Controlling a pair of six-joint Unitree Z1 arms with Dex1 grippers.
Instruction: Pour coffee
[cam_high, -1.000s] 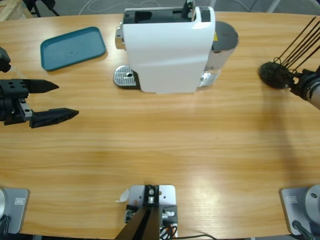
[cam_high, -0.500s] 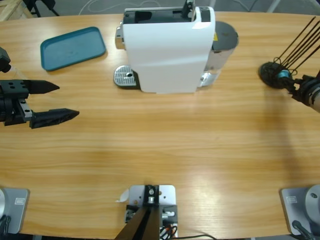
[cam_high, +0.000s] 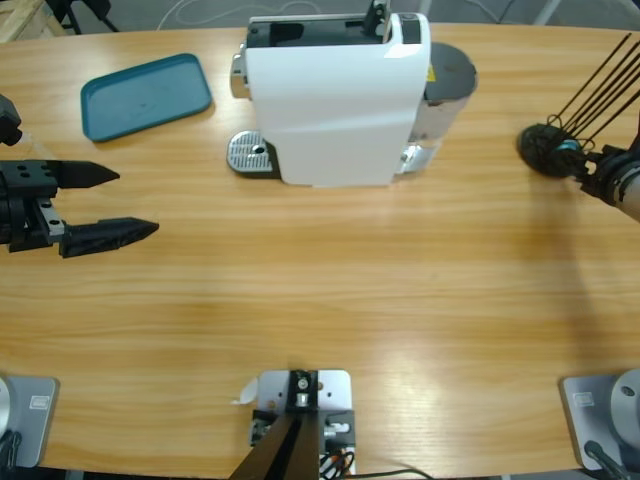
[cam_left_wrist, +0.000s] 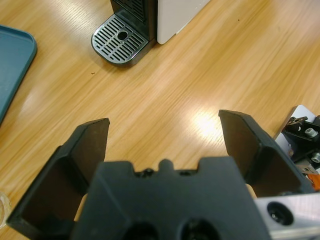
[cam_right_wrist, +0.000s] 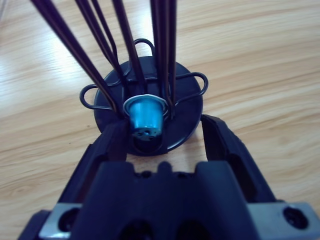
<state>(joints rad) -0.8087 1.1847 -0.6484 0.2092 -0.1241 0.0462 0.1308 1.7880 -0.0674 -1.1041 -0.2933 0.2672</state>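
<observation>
Wooden table (cam_high: 330, 290), blue capsule (cam_right_wrist: 145, 118) in rack (cam_right_wrist: 150, 107)

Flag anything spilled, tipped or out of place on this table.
Nothing stands out. The coffee machine stands upright, its drip tray is bare and dry, the blue capsule sits in the wire holder.

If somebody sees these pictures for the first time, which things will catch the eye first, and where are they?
The big white coffee machine stands at the table's far middle, with a round metal drip grate at its left foot. A bright blue capsule sits in the black wire rack, between the right end effector's open jaws. A teal tray lies far left.
</observation>
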